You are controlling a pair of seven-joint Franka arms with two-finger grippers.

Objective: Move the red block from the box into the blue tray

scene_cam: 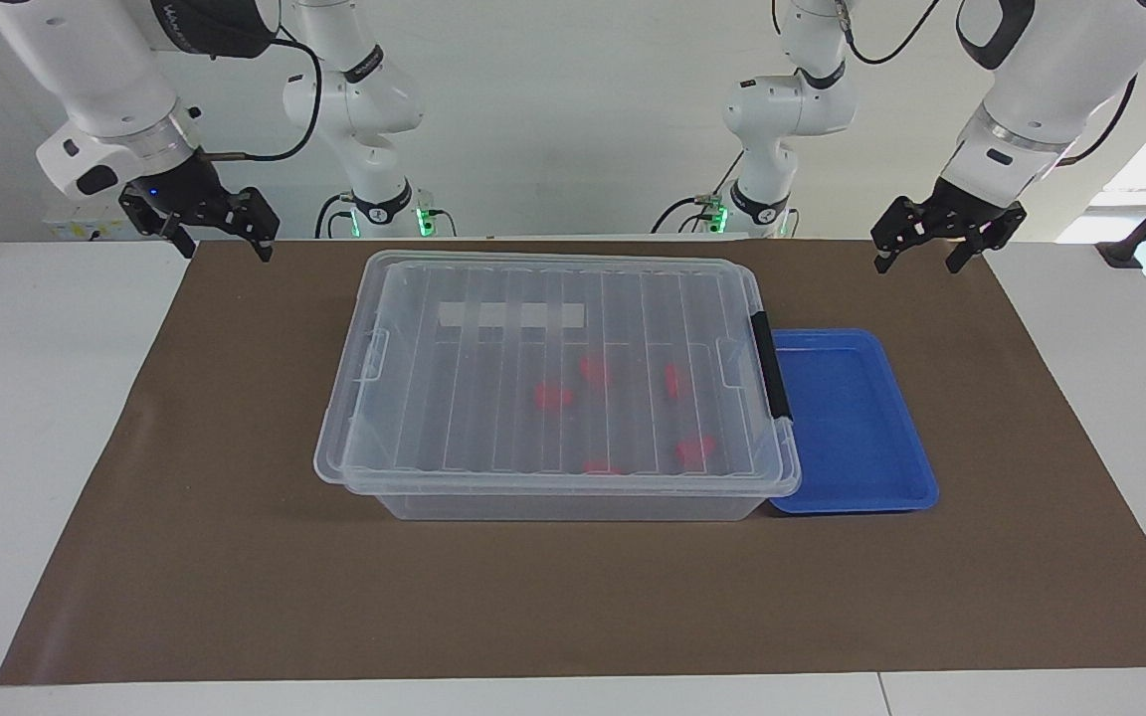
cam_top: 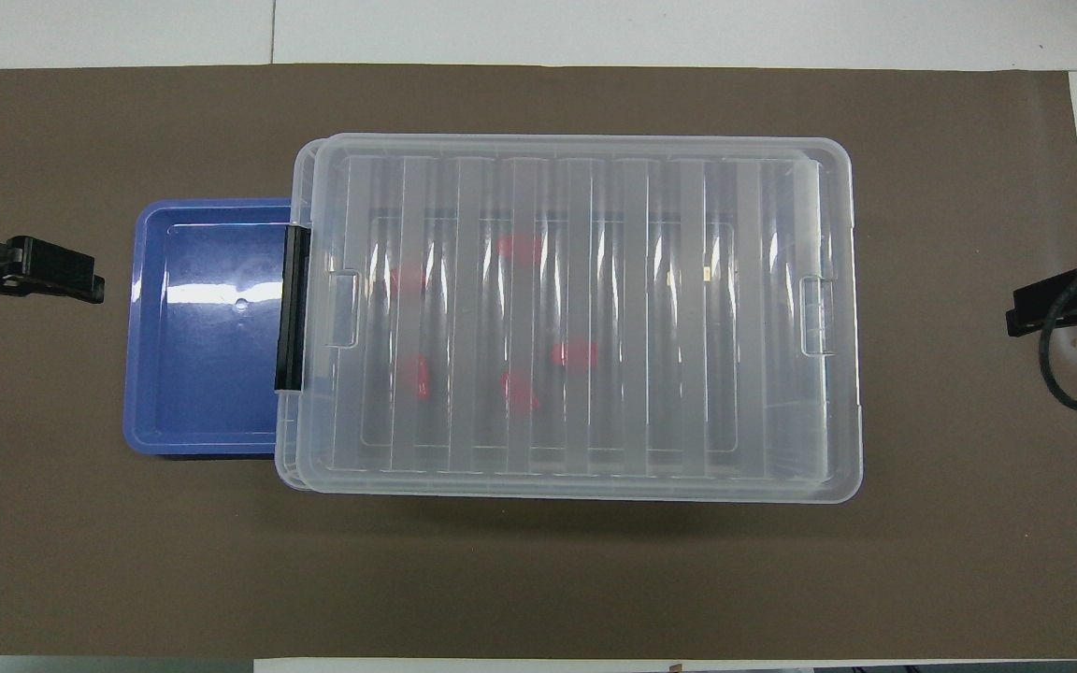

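Observation:
The box [scene_cam: 553,378] is a clear bin with its ribbed lid on, in the middle of the brown mat; it also shows in the overhead view [cam_top: 576,318]. Several red blocks [scene_cam: 553,396] lie inside and show blurred through the lid [cam_top: 574,353]. A black latch handle [scene_cam: 770,368] is on the box's end toward the left arm. The blue tray [scene_cam: 852,418] lies right beside that end with nothing in it [cam_top: 207,327]. My left gripper [scene_cam: 918,264] is open in the air over the mat's edge at its own end. My right gripper [scene_cam: 223,247] is open over the mat's edge at its end.
The brown mat [scene_cam: 235,557] covers most of the white table [scene_cam: 26,447]. A cable hangs by the right gripper [cam_top: 1062,374]. Both arm bases stand at the table's edge nearest the robots.

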